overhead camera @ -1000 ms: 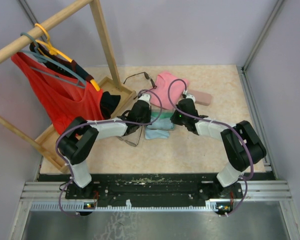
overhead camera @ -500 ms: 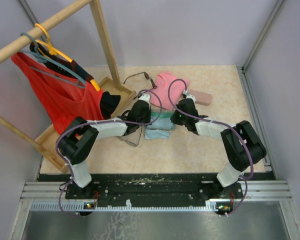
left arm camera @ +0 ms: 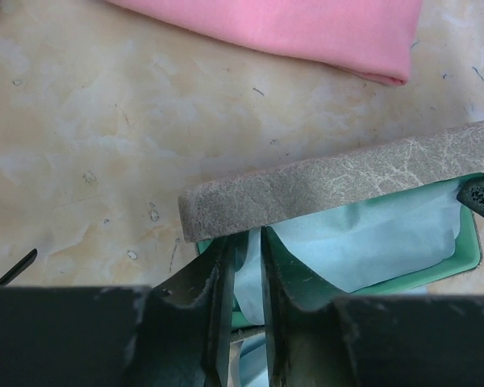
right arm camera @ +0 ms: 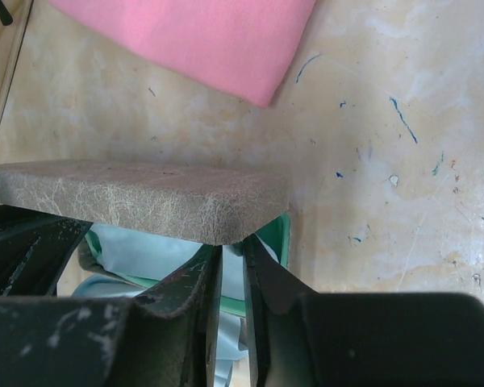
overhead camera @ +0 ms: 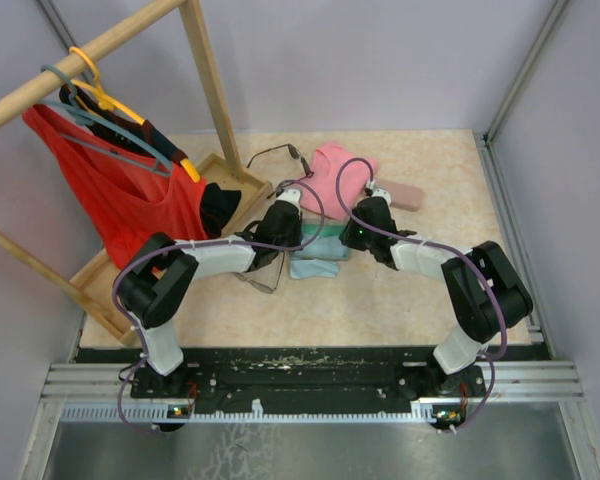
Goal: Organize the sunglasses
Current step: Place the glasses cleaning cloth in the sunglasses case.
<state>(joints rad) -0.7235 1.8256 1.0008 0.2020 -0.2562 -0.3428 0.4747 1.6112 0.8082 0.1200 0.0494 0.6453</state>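
Seemingly the left tool (left arm camera: 242,266) and right tool (right arm camera: 231,282) are each parted just a crack at the open grey case (left arm camera: 331,189), gripping nothing. Back off straight, sparing its lid; sunglasses (overhead camera: 263,277) lie on the tabletop (overhead camera: 380,300) beside it, another pair (overhead camera: 273,152) farther back.

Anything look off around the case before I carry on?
Blue cloth lies in front of the open grey case, past its near rim. One pair of sunglasses lies half hidden by the left arm; the other sits by the rack base.
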